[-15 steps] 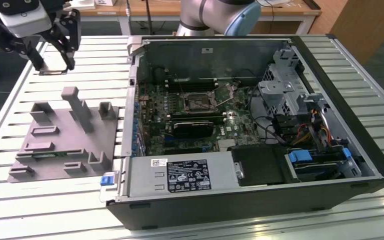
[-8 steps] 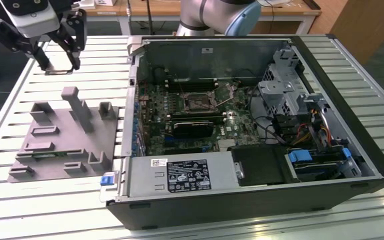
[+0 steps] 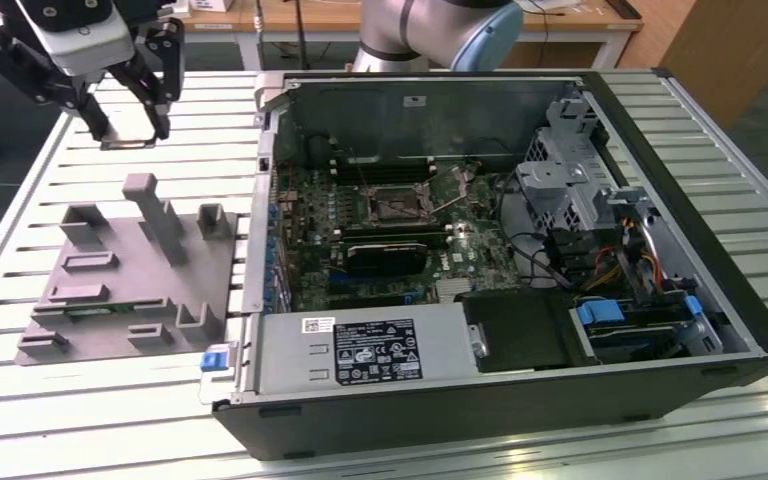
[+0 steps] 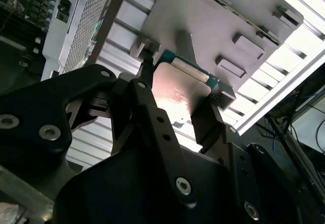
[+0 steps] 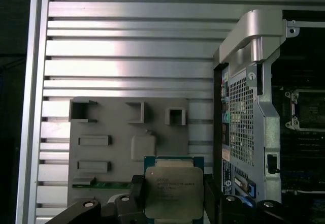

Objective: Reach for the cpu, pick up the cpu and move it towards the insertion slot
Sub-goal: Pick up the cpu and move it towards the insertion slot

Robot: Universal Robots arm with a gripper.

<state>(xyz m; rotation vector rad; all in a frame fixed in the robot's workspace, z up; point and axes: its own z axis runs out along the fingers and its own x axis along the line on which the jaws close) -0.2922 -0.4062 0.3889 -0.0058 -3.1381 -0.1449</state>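
Slatted aluminium table (image 3: 104, 415) carries everything we see: a grey holder tray (image 3: 104, 290) with upright blocks toward eight o'clock in the exterior view, and an open computer case (image 3: 491, 425) lying on its side across the centre and toward three o'clock. We find the gripper (image 3: 128, 128) at ten o'clock in that view, raised clear of the tray and outside the case wall. Its fingers (image 4: 213, 104) are clamped on the cpu (image 5: 174, 192), pinching two opposite edges so that the chip sits flat between them with its silvery top facing the first wrist camera. We judge the edge grip to be deliberate: it leaves both broad faces untouched and holds the chip level, the attitude it would need to drop squarely into a socket. The height also makes sense to us, since the case's side wall stands between the chip and the board. We see the insertion slot (image 3: 395, 205) on the motherboard (image 3: 357, 275) near the middle of the exterior view, roughly at four o'clock from the gripper and well apart from it, so the chip is picked up but not yet over the case.
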